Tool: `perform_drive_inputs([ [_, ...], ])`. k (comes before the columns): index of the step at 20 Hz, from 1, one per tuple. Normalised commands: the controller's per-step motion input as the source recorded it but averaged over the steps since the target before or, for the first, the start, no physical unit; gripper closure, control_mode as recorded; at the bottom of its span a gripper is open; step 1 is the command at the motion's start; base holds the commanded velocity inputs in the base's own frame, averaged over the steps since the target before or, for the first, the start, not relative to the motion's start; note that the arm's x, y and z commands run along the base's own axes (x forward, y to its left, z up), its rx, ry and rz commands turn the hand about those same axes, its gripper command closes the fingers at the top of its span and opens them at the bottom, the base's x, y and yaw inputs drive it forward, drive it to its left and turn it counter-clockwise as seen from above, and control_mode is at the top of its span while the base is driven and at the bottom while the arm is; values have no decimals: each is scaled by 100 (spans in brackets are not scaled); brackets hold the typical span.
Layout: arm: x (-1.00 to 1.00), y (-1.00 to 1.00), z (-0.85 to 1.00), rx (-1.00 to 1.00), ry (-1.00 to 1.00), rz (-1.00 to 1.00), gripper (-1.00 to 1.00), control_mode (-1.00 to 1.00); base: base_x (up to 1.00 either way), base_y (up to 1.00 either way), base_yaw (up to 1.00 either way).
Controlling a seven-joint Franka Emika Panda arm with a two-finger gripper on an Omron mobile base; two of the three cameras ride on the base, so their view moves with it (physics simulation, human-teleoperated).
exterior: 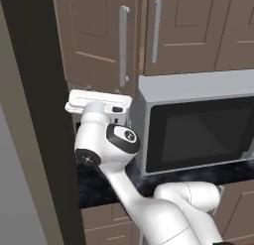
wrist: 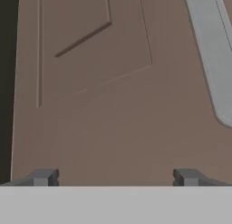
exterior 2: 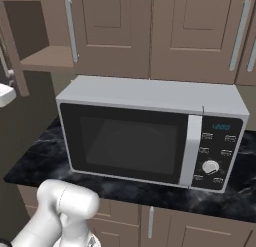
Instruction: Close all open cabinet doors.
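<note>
So the open cabinet door (exterior: 94, 33) is the left one above the microwave (exterior 2: 150, 136) – in the right base view you can see the bare shelf and dark inside of that cabinet up in the top left corner, while the neighbouring doors (exterior 2: 200, 31) sit flush. The gripper (wrist: 115, 177) has its two fingertips (wrist: 43, 177) spread wide apart with nothing between them, and the hand view puts them right up against the lower part of the door face, panel groove above and the silver bar handle (wrist: 213, 60) off to the upper right. From the left base view the hand sits just below the door's bottom edge, near the handle's lower end. The door's long axis and handle run vertical, so my guess is the push has to go straight ahead into that face to swing it shut – contact itself I can't confirm
</note>
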Motion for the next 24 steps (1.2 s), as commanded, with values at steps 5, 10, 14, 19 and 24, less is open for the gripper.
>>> perform_drive_inputs([
  [5,24,-34,0,1,0,-6,-100,-100,0,0,0],
  [10,24,-28,0,1,-1,-2,-100,-100,0,0,0],
  [14,35,-25,0,3,-2,0,-100,-100,0,0,0],
  [19,29,-29,0,3,0,0,-100,-100,0,0,0],
  [24,20,-37,0,3,0,0,-100,-100,0,0,0],
])
